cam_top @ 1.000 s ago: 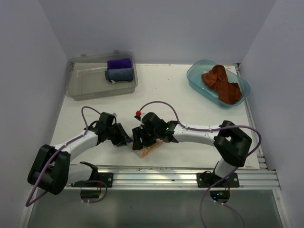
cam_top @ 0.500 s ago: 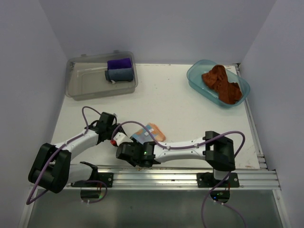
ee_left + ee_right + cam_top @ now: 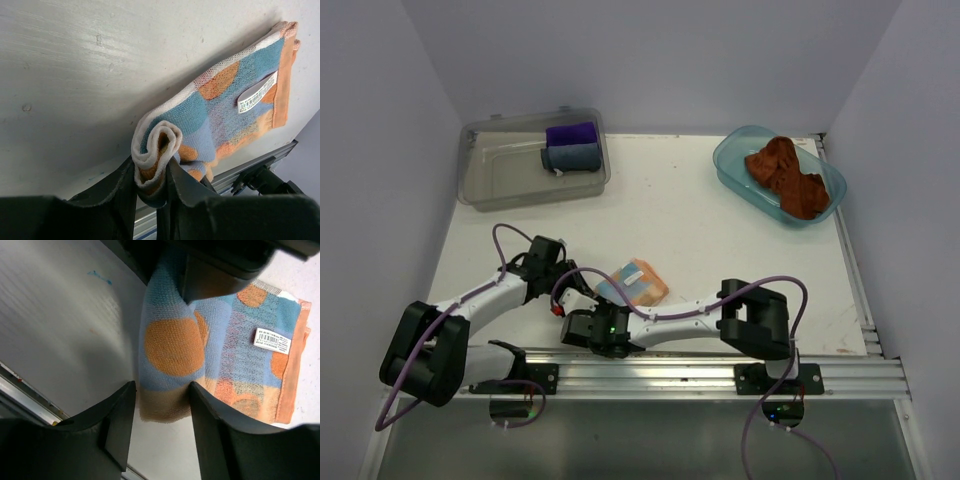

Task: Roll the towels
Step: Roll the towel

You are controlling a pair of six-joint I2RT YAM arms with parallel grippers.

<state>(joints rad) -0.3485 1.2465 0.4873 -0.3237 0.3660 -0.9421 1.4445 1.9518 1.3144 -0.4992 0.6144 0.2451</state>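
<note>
patterned towel (image 3: 635,281): roll barely begun
left fingers (image 3: 112,200) pinch its curled end; right fingers (image 3: 120,425) straddle it, grip unclear; brown towel (image 3: 786,175) unrolled in tub (image 3: 720,163).

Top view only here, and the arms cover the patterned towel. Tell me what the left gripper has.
Observer: The left gripper is shut on the towel's rolled end; a coil shows between its jaws.
Operator: Now report the right gripper.
Observer: The right gripper straddles the roll's other end, one jaw at each side. I cannot tell whether it squeezes.
Operator: Say how much is unrolled.
Observer: A good part lies flat on the table, with its white tag facing up.
</note>
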